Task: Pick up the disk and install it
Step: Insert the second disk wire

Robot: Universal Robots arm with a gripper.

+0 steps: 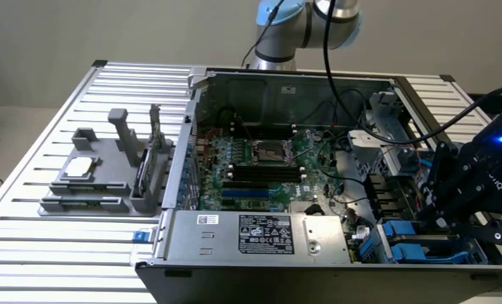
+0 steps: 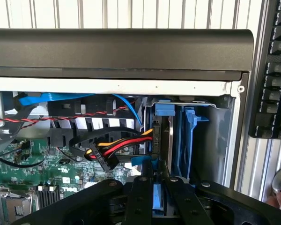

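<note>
The disk (image 2: 163,140) stands on edge in the drive bay at the corner of the open computer case (image 1: 183,145). I see its thin metal edge and the blue carrier frame along it. My gripper (image 2: 158,183) reaches down over it, its black fingers (image 2: 141,197) close together on either side of the blue edge. In the exterior view my gripper (image 1: 444,223) hangs over the blue drive carriers (image 1: 412,244) at the case's corner on the exterior view's right.
A second blue carrier (image 2: 189,136) sits right beside the disk. Red, yellow and black cables (image 2: 112,147) run close by. Nearby are the motherboard (image 1: 260,164), the grey box with a sticker (image 1: 260,234), a grey fixture (image 1: 99,177) and a keyboard (image 2: 276,70).
</note>
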